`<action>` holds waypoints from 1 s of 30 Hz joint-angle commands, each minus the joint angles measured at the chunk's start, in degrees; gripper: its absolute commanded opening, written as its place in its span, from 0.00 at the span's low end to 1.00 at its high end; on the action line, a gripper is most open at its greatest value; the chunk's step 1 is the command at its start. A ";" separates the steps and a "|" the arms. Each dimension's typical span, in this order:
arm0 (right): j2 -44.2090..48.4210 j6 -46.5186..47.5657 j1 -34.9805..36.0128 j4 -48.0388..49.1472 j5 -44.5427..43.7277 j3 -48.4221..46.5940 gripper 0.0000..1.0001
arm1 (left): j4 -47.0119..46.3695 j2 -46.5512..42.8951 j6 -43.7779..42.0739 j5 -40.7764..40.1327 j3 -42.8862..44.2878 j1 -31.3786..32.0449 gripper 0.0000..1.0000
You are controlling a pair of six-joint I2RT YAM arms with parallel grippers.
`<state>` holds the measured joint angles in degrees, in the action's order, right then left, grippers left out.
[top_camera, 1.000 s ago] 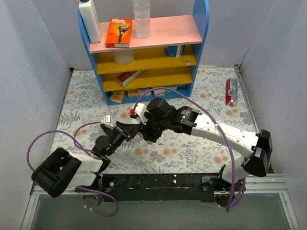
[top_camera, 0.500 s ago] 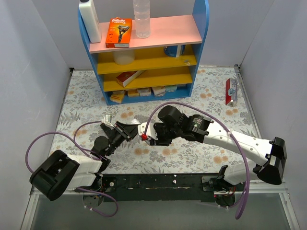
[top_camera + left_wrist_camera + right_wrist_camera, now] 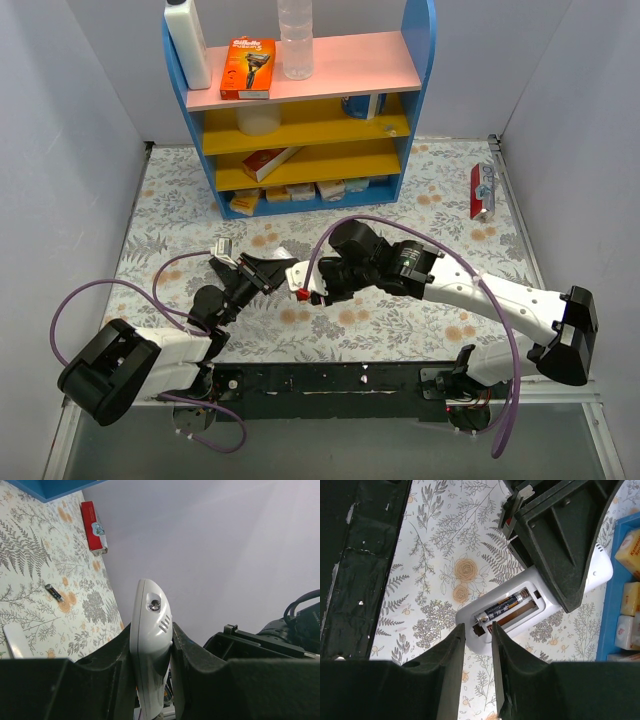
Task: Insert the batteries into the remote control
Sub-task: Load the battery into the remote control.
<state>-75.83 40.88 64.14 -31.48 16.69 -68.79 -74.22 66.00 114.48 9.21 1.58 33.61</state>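
The left end effector is closed on the remote control and holds it by its sides above the counter, with the open battery compartment turned toward the right end effector. The fingers of the right end effector stand narrow, with only a small gap, and I see nothing gripped between them. They hover just over the near end of the compartment. Directly beyond the fingertips 1 battery lies in its place, and beside it, on the side nearer to the fingertips, is the empty slot. My judgement is that 1 of 2 batteries is loaded and the step now is to finish seating it, then to fill the second slot. To do this well, the right fingers should press gently on the battery's end until it lies flat, while the left end effector does not let the remote control tilt. A loose battery lies on the counter, well apart from the left end effector. It should be gripped at the middle of its length and put into the slot against the spring end first, with its poles opposite to the seated one, if the slot marks ask so.
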 commanded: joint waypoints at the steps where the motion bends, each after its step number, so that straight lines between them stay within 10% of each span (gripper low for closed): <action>1: -0.72 1.04 -0.07 1.69 1.77 -2.13 0.34 | -19.39 -1.22 9.89 0.54 -7.74 0.23 0.00; 30: -5.64 -0.81 -0.24 4.33 -1.92 -2.49 0.18 | -19.48 -1.66 10.59 1.77 -6.95 0.23 0.00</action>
<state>-79.66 40.45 64.14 -29.47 16.53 -69.38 -73.21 66.00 113.60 9.80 1.58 33.52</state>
